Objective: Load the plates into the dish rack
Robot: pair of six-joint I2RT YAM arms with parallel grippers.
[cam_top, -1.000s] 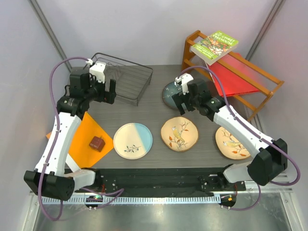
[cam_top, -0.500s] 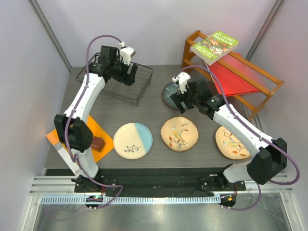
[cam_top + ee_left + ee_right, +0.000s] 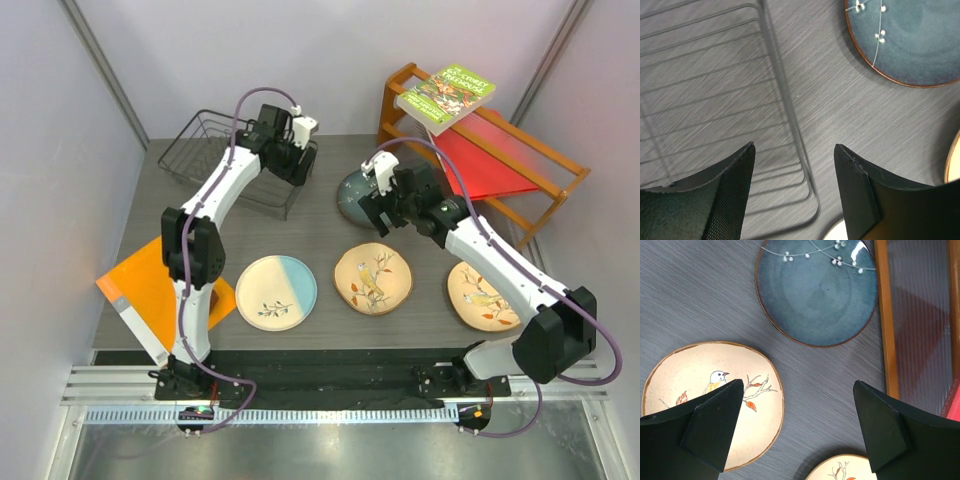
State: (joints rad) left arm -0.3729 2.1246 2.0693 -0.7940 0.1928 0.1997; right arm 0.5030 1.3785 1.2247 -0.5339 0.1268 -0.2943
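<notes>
All four plates (image 3: 276,292) lie on the tabletop (image 3: 300,235), none loaded. The left pincer (image 3: 794,150) over the rack (image 3: 205,150) edge and the right pincer (image 3: 798,385) near the dark plate (image 3: 816,292) both hang spread, empty. The right one should probably descend and pinch that plate's rim.

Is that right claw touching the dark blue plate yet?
Apart. In the right wrist view, the right gripper is open and both fingertips end short of the blue plate, with table showing between.

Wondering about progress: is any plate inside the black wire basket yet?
No, the black wire basket holds nothing; four ceramic plates lie on the grey table.
</notes>
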